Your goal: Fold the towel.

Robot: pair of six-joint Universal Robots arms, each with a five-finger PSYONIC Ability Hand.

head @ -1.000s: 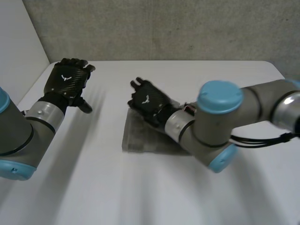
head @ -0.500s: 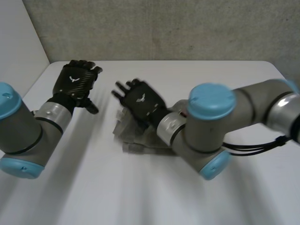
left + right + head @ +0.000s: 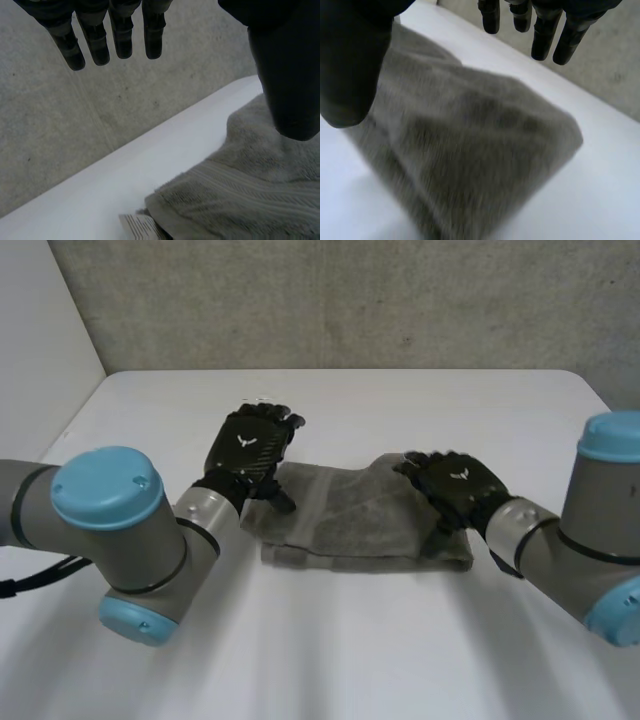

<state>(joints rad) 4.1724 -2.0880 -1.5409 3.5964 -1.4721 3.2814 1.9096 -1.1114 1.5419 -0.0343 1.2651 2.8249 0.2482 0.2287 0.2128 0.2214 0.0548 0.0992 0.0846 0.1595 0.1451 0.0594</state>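
On the left hand [image 3: 250, 447] the fingers [image 3: 121, 35] hang straight, well apart from the thumb [image 3: 287, 75], and clasp nothing. The thumb's tip is over the grey towel [image 3: 345, 515]; whether it touches the cloth cannot be told. Beside the towel's corner under this hand a small white tag [image 3: 139, 226] pokes out, only partly seen.

The right hand [image 3: 458, 485] likewise has its fingers [image 3: 545, 32] straight and spread away from its thumb [image 3: 350, 65], with nothing between them. The towel lies below its palm, too blurred to show contact.

The towel lies folded in the middle of the white counter [image 3: 300, 640], with the left hand at its far left corner and the right hand over its right end. The right wrist hides part of that end.
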